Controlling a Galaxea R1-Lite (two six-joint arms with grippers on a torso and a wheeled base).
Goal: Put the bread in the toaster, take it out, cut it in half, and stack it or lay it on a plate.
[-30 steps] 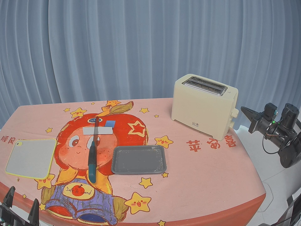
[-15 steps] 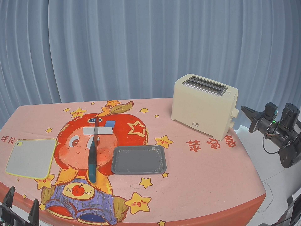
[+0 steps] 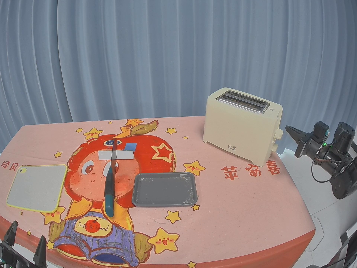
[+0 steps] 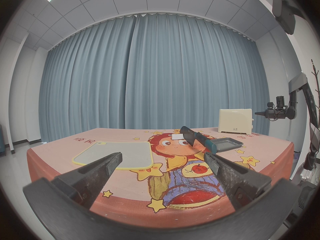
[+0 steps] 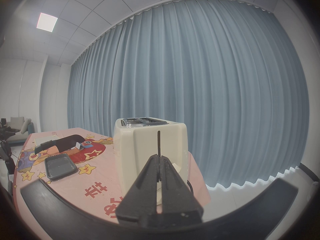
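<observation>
Brownish tones in the toaster (image 3: 241, 129) slots may be the bread — I cannot tell for sure. A slice would be light, soft, easily crushed: pinch its top edge gently across the flat faces. Right gripper (image 3: 289, 129), fingers pressed together, hangs near the lever (image 3: 278, 133) — left gripper (image 4: 163, 160) spread wide, empty.

We see a cream two-slot toaster (image 3: 241, 129) upright near the table's (image 3: 238, 205) far right corner, slots up, lever side facing the right edge. A grey rectangular plate (image 3: 164, 189) lies flat mid-table, toward the near edge. The knife (image 3: 109, 185) lies just left of it, not touching, teal handle nearest us, dark blade pointing away. A pale, yellow-rimmed cutting board (image 3: 36, 187) lies flat by the left edge.
</observation>
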